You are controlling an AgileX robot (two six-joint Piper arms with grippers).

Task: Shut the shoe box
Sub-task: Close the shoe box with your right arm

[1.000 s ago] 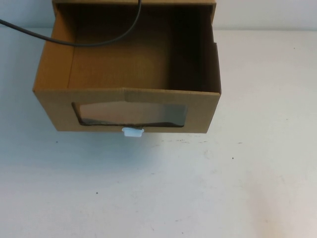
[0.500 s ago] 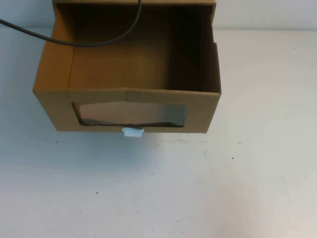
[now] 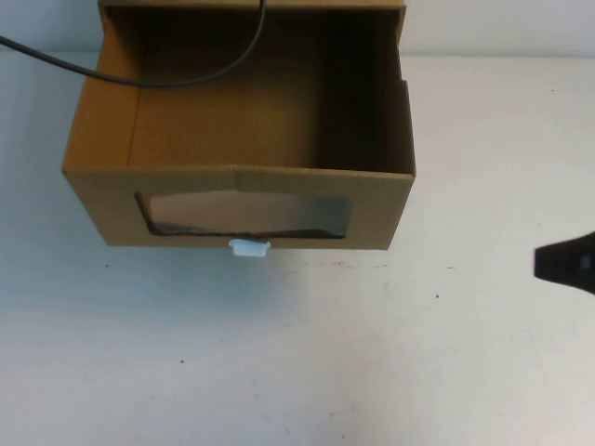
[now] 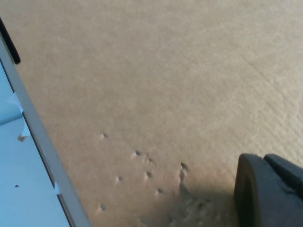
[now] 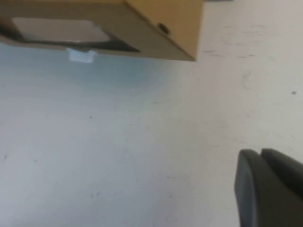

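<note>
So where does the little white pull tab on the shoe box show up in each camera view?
High view: the white pull tab sits under the window, at the lower front edge of the shoe box.
Left wrist view: not visible; only cardboard, the left end effector and a pale surface at the left.
Right wrist view: the tab shows near the upper left, far from the right end effector.
Shared landmark: the clear window.

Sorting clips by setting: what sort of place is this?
Probably a lab test bench, not a home: a bare white table, one open shoe box, a cable dangling over it. The right gripper enters at the table's right edge; the left gripper is against cardboard.
</note>
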